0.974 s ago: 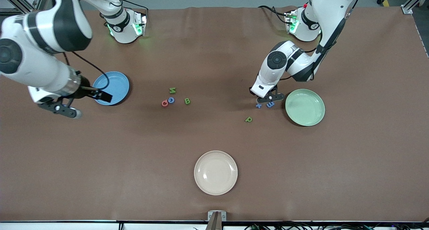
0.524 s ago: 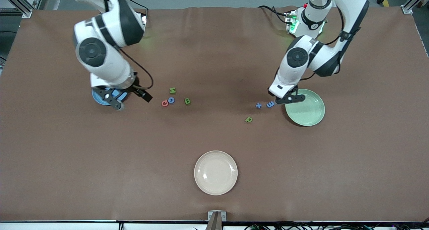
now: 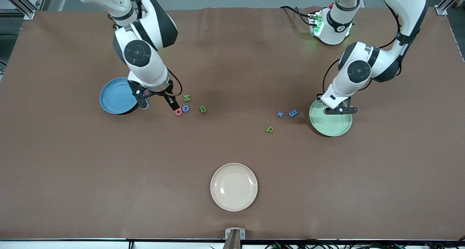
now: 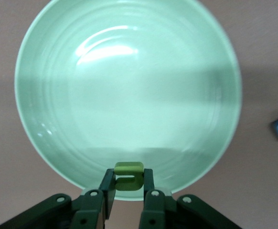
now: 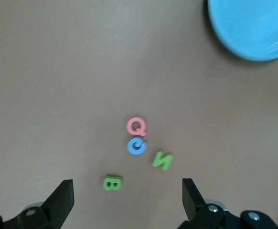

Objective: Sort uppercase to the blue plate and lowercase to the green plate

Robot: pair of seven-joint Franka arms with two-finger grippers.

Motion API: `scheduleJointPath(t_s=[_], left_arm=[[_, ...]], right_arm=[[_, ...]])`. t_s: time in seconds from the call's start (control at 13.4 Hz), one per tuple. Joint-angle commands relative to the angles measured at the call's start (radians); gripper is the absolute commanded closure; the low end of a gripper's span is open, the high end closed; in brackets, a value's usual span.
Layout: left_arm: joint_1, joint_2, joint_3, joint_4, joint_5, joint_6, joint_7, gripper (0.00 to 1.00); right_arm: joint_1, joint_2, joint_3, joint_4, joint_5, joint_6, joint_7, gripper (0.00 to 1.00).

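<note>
**Green u held over green plate; right gripper spread above the capitals**

Front view. The left gripper (image 3: pixel 340 110) is seen over the green plate (image 3: pixel 331 122), at the plate's edge toward the robot bases. Just off that plate, toward the right arm's end, the blue t (image 3: pixel 280 114) and blue m (image 3: pixel 292 113) lie side by side; the green p (image 3: pixel 269 129) lies nearer the camera. The right gripper (image 3: pixel 158 103) is placed between the blue plate (image 3: pixel 115 96) and the cluster of capitals: red ring letter (image 3: pixel 178 112), blue ring letter (image 3: pixel 185 108), green N (image 3: pixel 186 97), green B (image 3: pixel 203 109). A cream plate (image 3: pixel 233 187) sits nearest the camera.

Left wrist view. The fingers are clamped on a small green u (image 4: pixel 128 176), which is held above the plate's rim.

Right wrist view. The fingers (image 5: pixel 62 200) are spread wide, nothing between them. Below them the red, blue and green capitals are seen on the bare table, the red and blue rings touching, with the blue plate's edge well apart.
</note>
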State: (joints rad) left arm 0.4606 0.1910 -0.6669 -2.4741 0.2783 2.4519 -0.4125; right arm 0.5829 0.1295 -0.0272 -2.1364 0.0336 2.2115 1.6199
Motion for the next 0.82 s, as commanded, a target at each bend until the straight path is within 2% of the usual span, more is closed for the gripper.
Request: scheduleJointPath(t_s=[0.0, 0.3, 0.37, 0.45, 0.52, 0.6, 0.67, 0.75], left_arm=[[0.021, -0.024, -0.019, -0.051, 0.009, 0.054, 0.023, 0.76], [0.023, 0.004, -0.017, -0.071, 0.015, 0.105, 0.023, 0.75], [0.032, 0.008, -0.017, -0.071, 0.016, 0.113, 0.023, 0.74], [0.038, 0.01, -0.017, -0.071, 0.018, 0.116, 0.023, 0.68], [0.038, 0.01, -0.017, -0.071, 0.018, 0.116, 0.026, 0.52], [0.038, 0.01, -0.017, -0.068, 0.018, 0.116, 0.032, 0.27], [0.038, 0.008, -0.017, -0.065, 0.018, 0.116, 0.038, 0.17], [0.038, 0.002, -0.019, -0.06, 0.018, 0.116, 0.041, 0.12]], right_arm=[[0.054, 0.053, -0.01, -0.037, 0.003, 0.131, 0.096, 0.0], [0.097, 0.194, -0.01, -0.031, 0.003, 0.325, 0.135, 0.0], [0.097, 0.22, -0.01, -0.022, 0.003, 0.349, 0.13, 0.0], [0.101, 0.254, -0.01, -0.005, 0.003, 0.361, 0.129, 0.0], [0.103, 0.281, -0.01, 0.018, 0.003, 0.361, 0.127, 0.0], [0.101, 0.309, -0.01, 0.038, 0.002, 0.36, 0.12, 0.02], [0.107, 0.33, -0.01, 0.052, -0.001, 0.359, 0.112, 0.02], [0.121, 0.35, -0.01, 0.065, -0.001, 0.359, 0.109, 0.03]])
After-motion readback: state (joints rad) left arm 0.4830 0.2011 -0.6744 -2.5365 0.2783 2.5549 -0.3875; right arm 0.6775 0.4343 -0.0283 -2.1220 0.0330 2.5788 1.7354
